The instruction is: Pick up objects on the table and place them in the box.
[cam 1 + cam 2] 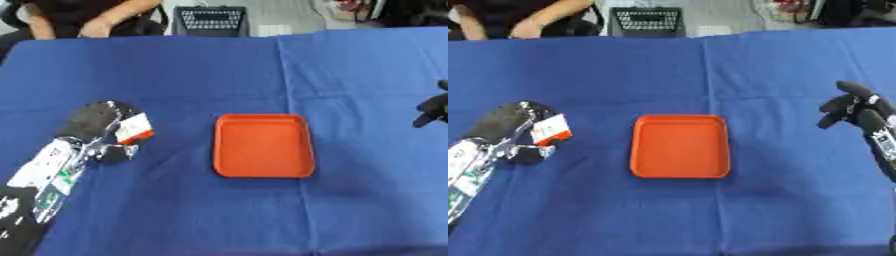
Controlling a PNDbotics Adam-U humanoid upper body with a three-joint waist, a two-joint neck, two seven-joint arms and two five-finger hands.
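Already gripped: left hand has the packet, tray waits to its right

Clearly the robot's left hand [98,131] is the one at work. It sits at the left of the bench [367,75], its fingers curled round a small white-and-orange packet [134,128], which it holds just above the blue cloth. I cannot make out what the packet is. The box, an orange tray [262,145], lies in the middle of the bench, to the right of that hand and well apart from it, with its long axis running left to right. Its floor shows nothing inside. So the coming move, as I judge it, is a sideways carry to the right, then a release over the tray.

Over at the right edge the right hand [852,106] hangs above the cloth, fingers bent downward and holding nothing. It stands about as far from the tray as the left.

The cloth lies mostly flat, with a crease running down its middle. Beyond the far edge I see a dark basket [211,20] on the floor.
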